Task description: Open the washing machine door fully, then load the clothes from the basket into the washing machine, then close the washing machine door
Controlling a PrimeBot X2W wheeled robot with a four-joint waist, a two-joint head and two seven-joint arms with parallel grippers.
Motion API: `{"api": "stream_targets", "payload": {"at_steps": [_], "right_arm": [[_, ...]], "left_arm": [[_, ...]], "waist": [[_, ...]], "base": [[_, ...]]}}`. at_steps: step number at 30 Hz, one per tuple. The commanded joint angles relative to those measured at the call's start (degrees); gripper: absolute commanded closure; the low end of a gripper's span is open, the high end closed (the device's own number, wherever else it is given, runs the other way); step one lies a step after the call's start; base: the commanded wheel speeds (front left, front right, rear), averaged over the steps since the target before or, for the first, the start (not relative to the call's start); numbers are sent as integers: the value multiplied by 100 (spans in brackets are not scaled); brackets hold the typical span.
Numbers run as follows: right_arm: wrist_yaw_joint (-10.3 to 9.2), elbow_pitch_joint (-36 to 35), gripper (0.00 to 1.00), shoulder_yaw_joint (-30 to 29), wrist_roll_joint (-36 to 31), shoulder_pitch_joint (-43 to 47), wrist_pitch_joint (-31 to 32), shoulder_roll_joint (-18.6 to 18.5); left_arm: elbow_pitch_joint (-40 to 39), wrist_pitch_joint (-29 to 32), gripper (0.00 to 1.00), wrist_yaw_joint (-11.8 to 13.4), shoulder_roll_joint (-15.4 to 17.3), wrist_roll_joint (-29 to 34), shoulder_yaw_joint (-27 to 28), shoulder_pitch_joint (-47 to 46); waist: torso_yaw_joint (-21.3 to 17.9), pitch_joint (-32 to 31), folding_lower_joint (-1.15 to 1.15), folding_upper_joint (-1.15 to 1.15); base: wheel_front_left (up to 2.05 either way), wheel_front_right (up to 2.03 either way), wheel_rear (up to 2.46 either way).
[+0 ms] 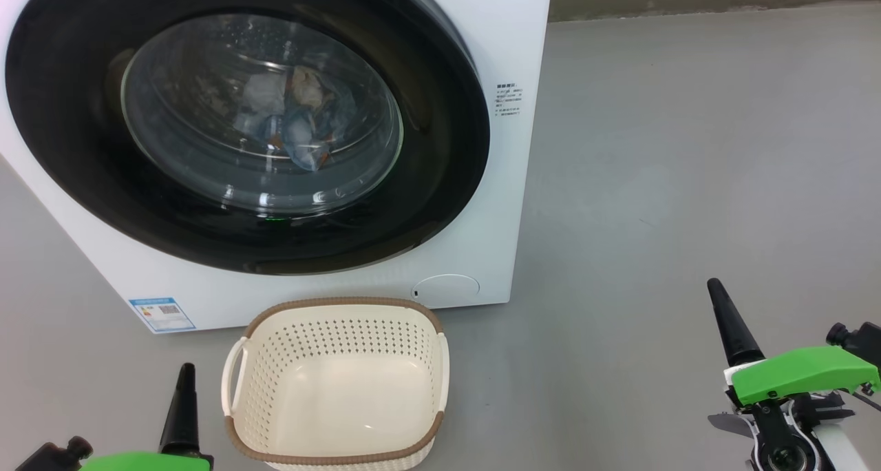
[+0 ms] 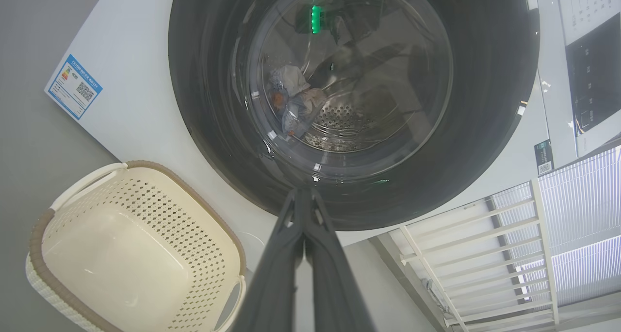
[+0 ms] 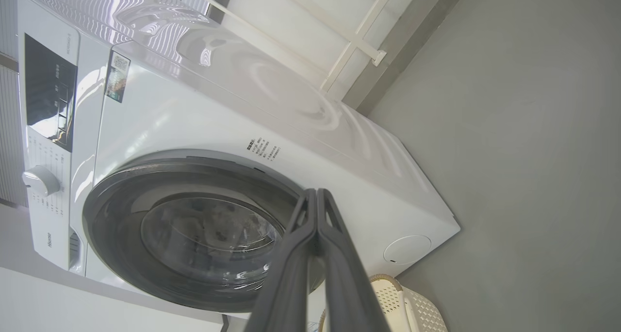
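One washing machine point(image 1: 509, 182), one washing machine door point(image 1: 427, 182), one basket point(image 1: 337, 304), two grippers. Left gripper point(image 1: 186, 371) and right gripper point(image 1: 716, 288) are both clenched, empty and touching nothing. The door is shut flush and faces the robot, with the clothes point(image 1: 303, 127) bundled behind its glass. The basket stands upright just before the machine, handles left and right.

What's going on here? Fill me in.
A two-armed robot is doing laundry, and the job looks about done. The clothes lie inside the washing machine, visible through the glass of the washing machine door, which looks closed. The basket on the floor in front is empty. The left gripper and right gripper are shut, hold nothing and touch nothing.
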Motion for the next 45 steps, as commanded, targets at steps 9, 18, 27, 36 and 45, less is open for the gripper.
{"api": "stream_targets", "payload": {"at_steps": [9,18,27,36,45], "right_arm": [[-27,-217,100,-152,525,-33,167,34],[-30,-259,100,-312,958,24,318,124],[-33,-297,100,-455,1345,74,454,205],[-36,-340,100,-617,1779,130,607,297],[-39,-383,100,-778,2212,186,759,388]], "left_arm": [[-104,169,100,-78,25,-553,238,-251],[-100,316,100,-106,-19,-1025,322,-269],[-96,448,100,-131,-58,-1446,397,-284],[-91,597,100,-159,-102,-1920,481,-302],[-86,744,100,-188,-146,-2393,565,-320]], "waist": [[16,-7,0,0],[32,-14,0,0],[46,-21,0,0],[62,-28,0,0],[77,-35,0,0]], "base": [[0,0,0],[0,0,0],[0,0,0],[0,0,0],[0,0,0]]}}
